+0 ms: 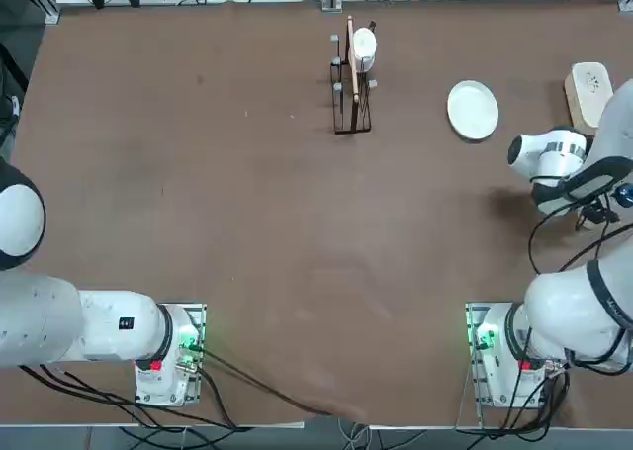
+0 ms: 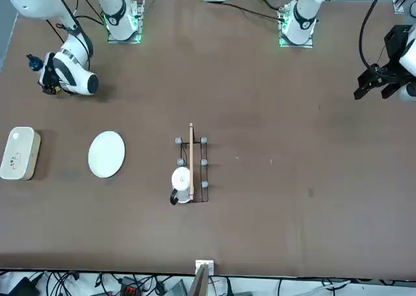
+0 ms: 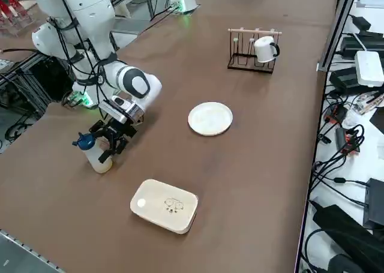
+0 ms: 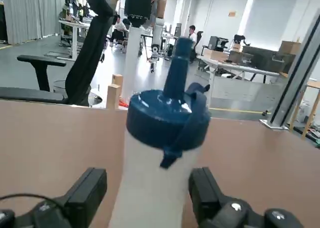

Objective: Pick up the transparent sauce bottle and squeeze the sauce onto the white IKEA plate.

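The transparent sauce bottle point(image 3: 98, 158), cream-bodied with a dark blue nozzle cap point(image 4: 167, 115), stands upright on the table near its right edge. My right gripper point(image 3: 111, 142) is lowered around the bottle's body and is open. In the wrist view one black finger point(image 4: 86, 194) shows a small gap to the bottle, while the other finger point(image 4: 206, 190) sits right against it. The white IKEA plate point(image 3: 210, 118) lies bare, well apart from the bottle and toward the table's middle. The top view shows the plate point(image 1: 473, 110) too, and the blue cap point(image 1: 624, 192) beside my wrist.
A white rounded-rectangular box point(image 3: 165, 205) lies close to the bottle at the table's far right. A wire rack holding a white mug point(image 3: 264, 48) stands at the far side of the table beyond the plate. Bare brown table point(image 1: 247, 223) spreads to the left.
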### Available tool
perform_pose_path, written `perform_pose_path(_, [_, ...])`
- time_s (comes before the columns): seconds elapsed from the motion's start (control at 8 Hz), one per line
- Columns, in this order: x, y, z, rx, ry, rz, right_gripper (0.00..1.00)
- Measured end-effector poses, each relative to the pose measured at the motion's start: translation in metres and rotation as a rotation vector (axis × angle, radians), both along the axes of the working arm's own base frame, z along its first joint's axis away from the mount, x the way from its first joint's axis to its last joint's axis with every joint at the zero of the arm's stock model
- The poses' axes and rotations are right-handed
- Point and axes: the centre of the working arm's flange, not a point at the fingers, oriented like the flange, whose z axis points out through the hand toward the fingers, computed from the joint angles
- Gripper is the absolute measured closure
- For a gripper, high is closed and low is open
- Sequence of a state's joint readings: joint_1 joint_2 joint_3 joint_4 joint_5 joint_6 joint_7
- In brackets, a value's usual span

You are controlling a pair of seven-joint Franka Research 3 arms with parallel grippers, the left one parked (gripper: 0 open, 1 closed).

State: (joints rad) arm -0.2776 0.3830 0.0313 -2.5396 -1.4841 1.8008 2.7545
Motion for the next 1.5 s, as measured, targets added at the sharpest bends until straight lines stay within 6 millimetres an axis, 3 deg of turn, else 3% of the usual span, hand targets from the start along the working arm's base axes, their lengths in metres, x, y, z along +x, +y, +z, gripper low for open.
perform_pose_path(0.38, [0.006,0.021,0.001,0.001,-0.002,0.0,0.0])
perform_pose_path(0.62, [0.021,0.037,0.005,0.007,-0.03,0.008,0.0])
perform_pose_path(1.12, [0.098,0.109,0.036,0.089,-0.16,-0.015,0.0])
perform_pose_path(1.5, [0.182,0.204,0.081,0.283,-0.177,-0.085,0.0])
